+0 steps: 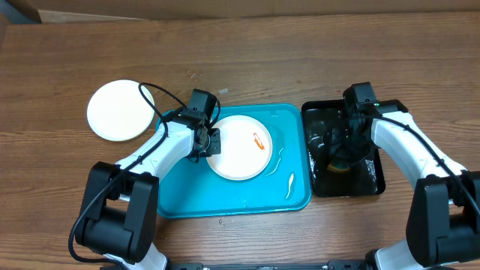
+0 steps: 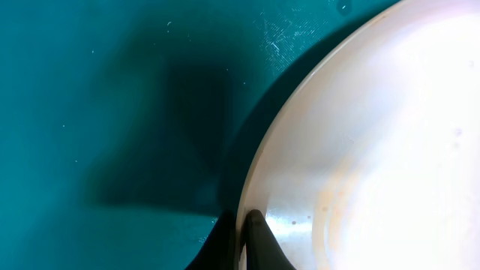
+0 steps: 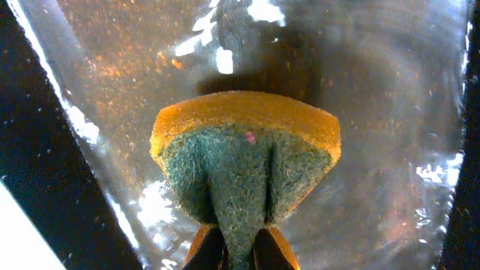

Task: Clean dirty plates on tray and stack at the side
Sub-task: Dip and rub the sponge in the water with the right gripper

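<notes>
Now: plate steadied, sponge gripped

The left jaws are pressed onto the left rim of the white plate point(image 1: 238, 154), which lies flat in the turquoise tray point(image 1: 187, 199). The left wrist view shows one dark finger point(image 2: 259, 240) on each side of that rim. This pinch looks meant to keep the plate from sliding under a wipe. Its orange smear point(image 1: 259, 140) sits toward the right side, unwiped and clear of the grip. The right jaws pinch a yellow-and-green sponge point(image 3: 244, 161) hard enough to fold it, low over the wet black tray point(image 1: 373, 182) beside the turquoise one, probably to dampen it. A pale plate point(image 1: 120, 111) rests on the surface point(image 1: 300, 45) well left of the tray, likely where the stack goes.
</notes>
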Tool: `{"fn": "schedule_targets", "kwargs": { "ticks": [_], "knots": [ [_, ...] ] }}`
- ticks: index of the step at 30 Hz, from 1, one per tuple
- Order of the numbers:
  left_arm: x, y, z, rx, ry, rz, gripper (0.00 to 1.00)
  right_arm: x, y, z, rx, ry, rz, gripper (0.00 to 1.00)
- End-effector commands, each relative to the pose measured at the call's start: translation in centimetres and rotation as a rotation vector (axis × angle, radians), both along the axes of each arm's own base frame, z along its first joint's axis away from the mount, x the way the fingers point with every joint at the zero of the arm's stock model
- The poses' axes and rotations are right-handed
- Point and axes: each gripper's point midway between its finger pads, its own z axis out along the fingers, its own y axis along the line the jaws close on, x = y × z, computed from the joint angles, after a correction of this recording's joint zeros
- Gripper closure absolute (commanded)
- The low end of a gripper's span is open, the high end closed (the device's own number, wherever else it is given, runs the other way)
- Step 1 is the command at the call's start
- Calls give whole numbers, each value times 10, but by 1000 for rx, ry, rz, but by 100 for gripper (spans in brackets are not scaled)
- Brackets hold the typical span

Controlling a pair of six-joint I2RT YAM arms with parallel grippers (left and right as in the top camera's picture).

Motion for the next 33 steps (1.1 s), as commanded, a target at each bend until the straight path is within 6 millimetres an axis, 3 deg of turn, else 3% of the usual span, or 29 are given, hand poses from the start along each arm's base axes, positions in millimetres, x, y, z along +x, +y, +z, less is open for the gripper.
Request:
{"fn": "schedule_targets", "kwargs": {
  "ticks": [1,9,12,16,19,22,27,33],
  "knots": [
    [0,1,-3,17,5,-25,96,22,2,21,-5,-67,-3,96],
    [0,1,-3,17,6,-25,96,31,-6,29,-50,-91,-101,96],
    [0,1,-3,17,6,-25,96,32,3,30,-40,-107,-6,96],
    [0,1,-3,17,6,-25,96,35,7,30,-61,-125,-6,96],
    [0,1,-3,17,6,-25,96,34,-2,30,-135,-128,8,96],
    [0,1,-4,17,7,-25,96,34,8,30,-83,-124,28,96],
    [0,1,-4,17,6,-25,96,34,-1,31,-128,-127,-2,96],
    [0,1,-4,17,6,-25,96,42,2,46,-121,-144,3,96]
  ]
}}
